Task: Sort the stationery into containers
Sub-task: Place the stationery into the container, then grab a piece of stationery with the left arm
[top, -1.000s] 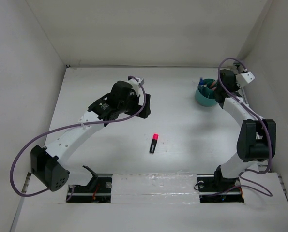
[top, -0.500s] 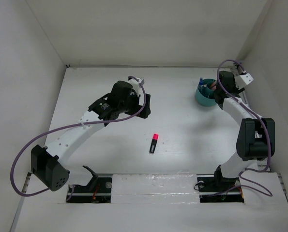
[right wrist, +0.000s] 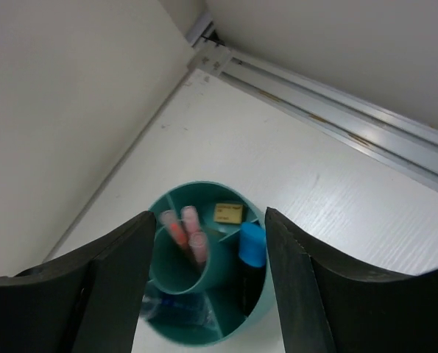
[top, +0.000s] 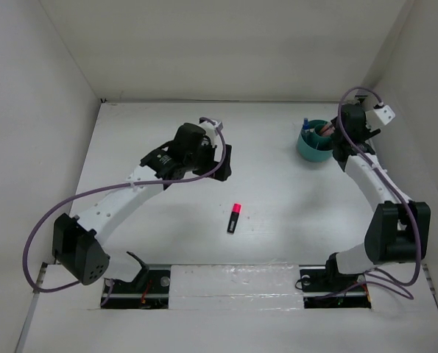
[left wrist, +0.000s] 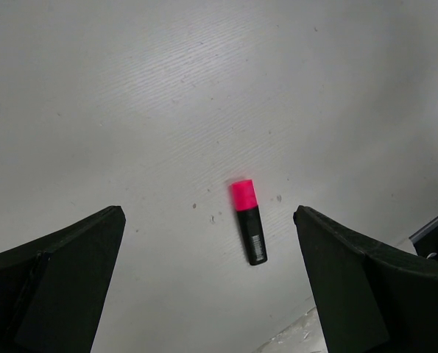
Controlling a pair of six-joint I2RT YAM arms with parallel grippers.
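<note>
The left arm (top: pixel 119 198) and right arm (top: pixel 367 175) had slim white links, the left one dotted with small holes, joined by bulky black joint housings (top: pixel 397 229). A purple cable (top: pixel 36 243) looped along each arm. The left gripper (left wrist: pixel 208 215) had broad matte black fingers (left wrist: pixel 53 287). A small white block (top: pixel 385 113) capped the right wrist at the upper right.

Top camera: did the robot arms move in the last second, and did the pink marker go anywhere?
Both moved a little. The left gripper slid slightly right, closer to the highlighter. The right gripper drew slightly right and back at the teal cup. Nothing was grabbed or dropped. The highlighter and the cup stayed put.
</note>
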